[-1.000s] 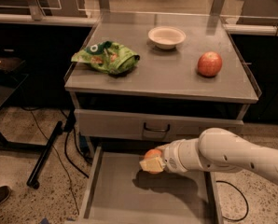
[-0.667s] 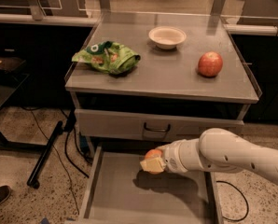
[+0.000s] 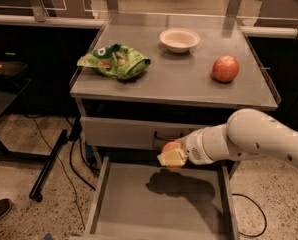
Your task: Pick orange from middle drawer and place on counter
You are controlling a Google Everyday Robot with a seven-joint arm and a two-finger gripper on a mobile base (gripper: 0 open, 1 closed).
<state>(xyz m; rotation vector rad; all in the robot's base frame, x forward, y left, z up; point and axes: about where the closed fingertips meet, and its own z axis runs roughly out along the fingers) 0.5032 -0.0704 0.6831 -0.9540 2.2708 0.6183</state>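
Observation:
The middle drawer (image 3: 139, 209) is pulled open below the cabinet, its flat grey bottom bare. My gripper (image 3: 172, 156) hangs over the drawer's far end, just in front of the closed drawer front above. It is shut on the orange (image 3: 171, 147), which shows as a small orange curve above the pale fingers (image 3: 172, 158). The orange is held above the drawer bottom and casts a shadow on it. The white arm reaches in from the right. The counter (image 3: 174, 79) is the grey metal top above.
On the counter lie a green chip bag (image 3: 115, 60) at the left, a white bowl (image 3: 179, 39) at the back and a red apple (image 3: 225, 68) at the right. A closed drawer front with a dark handle (image 3: 161, 136) sits under the counter. Cables and a black stand leg lie on the floor at the left.
The gripper with the orange has lifted slightly above the drawer bottom and shifted a little toward the drawer front; nothing else has moved.

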